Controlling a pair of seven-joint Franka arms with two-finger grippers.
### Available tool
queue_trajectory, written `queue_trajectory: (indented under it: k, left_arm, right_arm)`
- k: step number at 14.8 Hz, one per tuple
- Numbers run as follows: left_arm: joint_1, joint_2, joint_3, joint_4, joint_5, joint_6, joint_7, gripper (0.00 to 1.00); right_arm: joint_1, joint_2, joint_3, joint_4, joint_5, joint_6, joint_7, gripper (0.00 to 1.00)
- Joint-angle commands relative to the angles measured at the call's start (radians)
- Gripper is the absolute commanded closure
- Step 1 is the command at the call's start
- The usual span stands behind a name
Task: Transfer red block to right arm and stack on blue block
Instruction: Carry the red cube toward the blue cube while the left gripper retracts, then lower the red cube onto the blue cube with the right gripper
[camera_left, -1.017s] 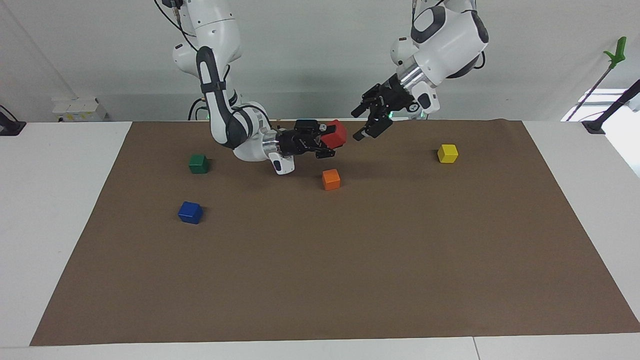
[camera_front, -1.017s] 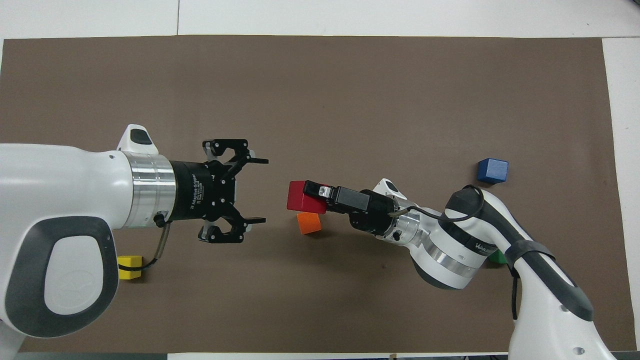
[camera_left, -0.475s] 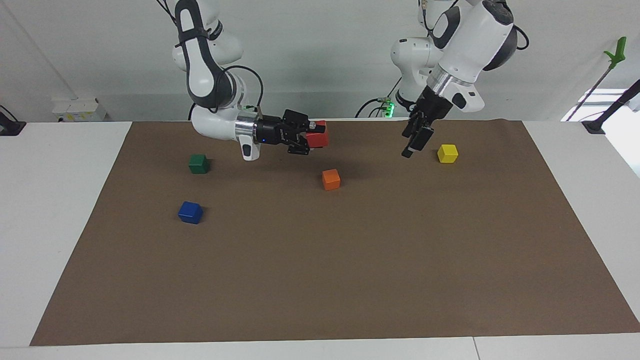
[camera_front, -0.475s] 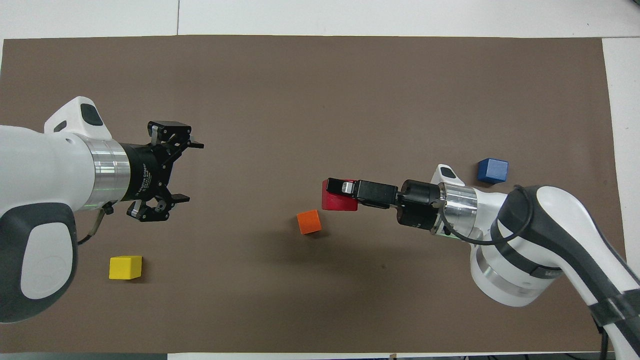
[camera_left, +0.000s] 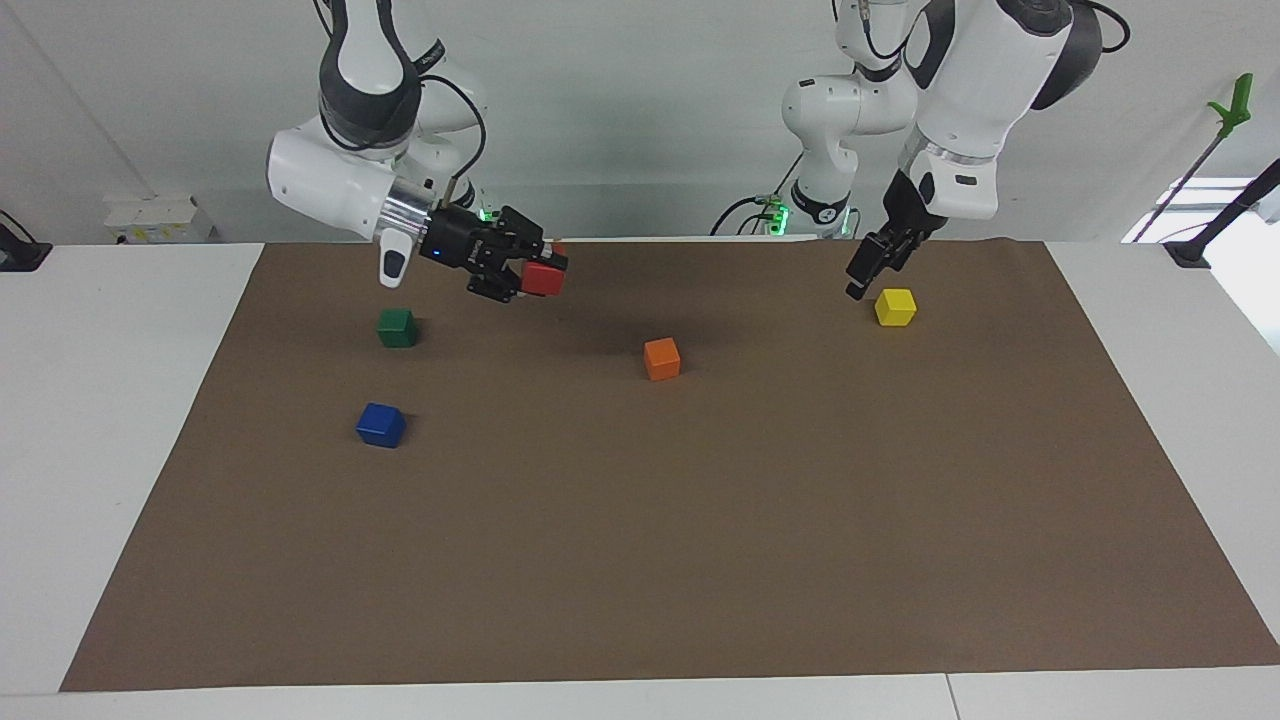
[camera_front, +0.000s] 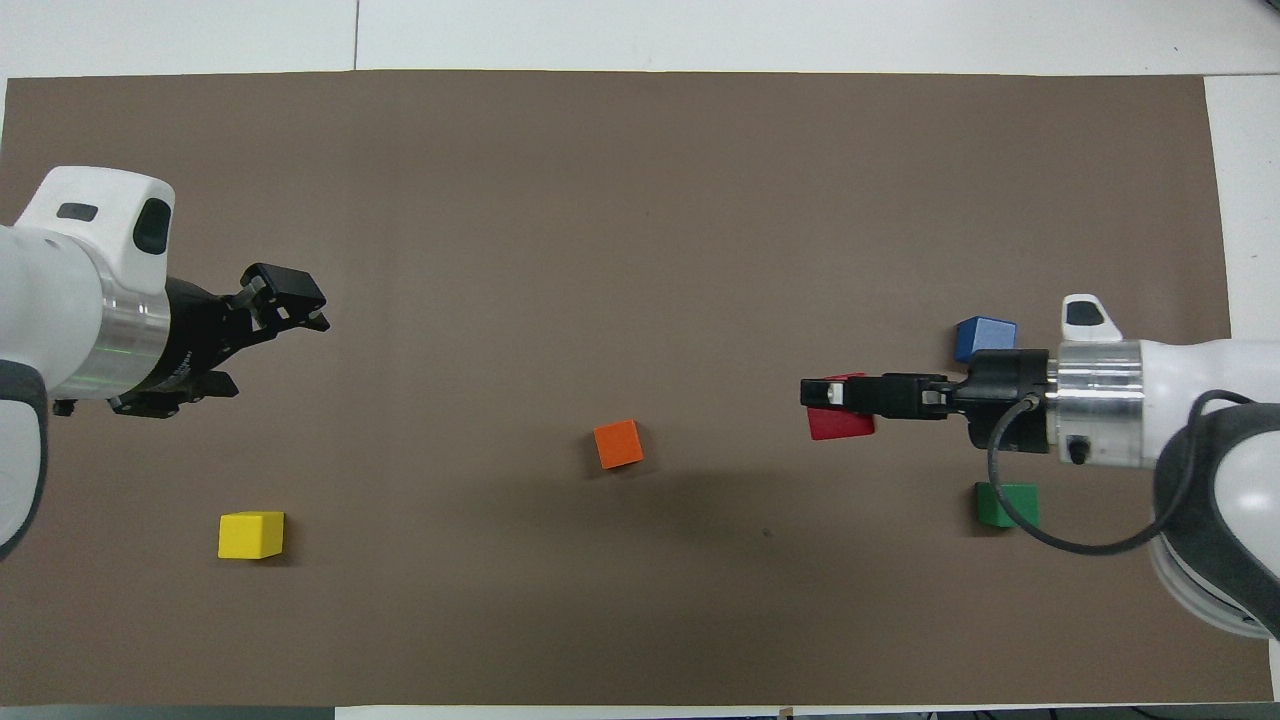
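The red block (camera_left: 543, 280) (camera_front: 840, 422) is held in my right gripper (camera_left: 522, 268) (camera_front: 832, 398), which is shut on it in the air, over the mat between the orange block and the green block. The blue block (camera_left: 381, 425) (camera_front: 985, 338) sits on the mat at the right arm's end, farther from the robots than the green block. My left gripper (camera_left: 866, 268) (camera_front: 262, 342) is open and empty, up in the air beside the yellow block, at the left arm's end.
A green block (camera_left: 397, 327) (camera_front: 1007, 504) lies near the robots, close to the blue block. An orange block (camera_left: 662, 358) (camera_front: 618, 444) sits mid-table. A yellow block (camera_left: 895, 307) (camera_front: 251, 534) lies at the left arm's end. A brown mat (camera_left: 700, 550) covers the table.
My right gripper has carried the red block away from mid-table toward the right arm's end, nearer the green and blue blocks. My left gripper has drawn back, empty, toward its own end.
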Motion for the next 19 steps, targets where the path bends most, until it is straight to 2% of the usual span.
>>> queue_trajectory:
  k: [1, 3, 4, 5, 7, 10, 13, 16, 19]
  left_arm:
    - [-0.001, 0.086, 0.096, 0.132, 0.029, -0.101, 0.216, 0.0]
    - [-0.034, 0.163, 0.143, 0.273, 0.032, -0.201, 0.294, 0.0]
    - [-0.035, 0.175, 0.145, 0.304, 0.035, -0.224, 0.302, 0.0]
    - [-0.035, 0.18, 0.145, 0.308, 0.045, -0.221, 0.332, 0.0]
    - [-0.038, 0.183, 0.142, 0.314, 0.088, -0.231, 0.359, 0.0]
    - [-0.054, 0.195, 0.151, 0.312, 0.102, -0.206, 0.417, 0.0]
    - [-0.051, 0.183, 0.151, 0.303, 0.099, -0.287, 0.474, 0.0]
    - [-0.038, 0.14, 0.144, 0.228, 0.098, -0.321, 0.555, 0.0]
    - [-0.002, 0.131, 0.125, 0.223, 0.096, -0.358, 0.56, 0.0]
  right_arm:
    - [-0.07, -0.008, 0.015, 0.104, -0.324, -0.078, 0.135, 1.0]
    - [-0.075, 0.008, 0.015, 0.11, -0.478, -0.066, 0.178, 1.0]
    - [-0.074, 0.011, 0.015, 0.112, -0.558, -0.062, 0.216, 1.0]
    - [-0.066, 0.015, 0.018, 0.11, -0.668, -0.027, 0.263, 1.0]
    - [-0.063, 0.058, 0.018, 0.109, -0.802, 0.026, 0.351, 1.0]
    - [-0.077, 0.148, 0.017, 0.11, -0.884, 0.091, 0.44, 1.0]
    - [-0.081, 0.242, 0.014, 0.121, -0.969, 0.168, 0.563, 1.0]
    - [-0.092, 0.291, 0.012, 0.124, -1.101, 0.21, 0.633, 1.0]
    - [-0.115, 0.345, 0.012, 0.127, -1.131, 0.26, 0.643, 1.0]
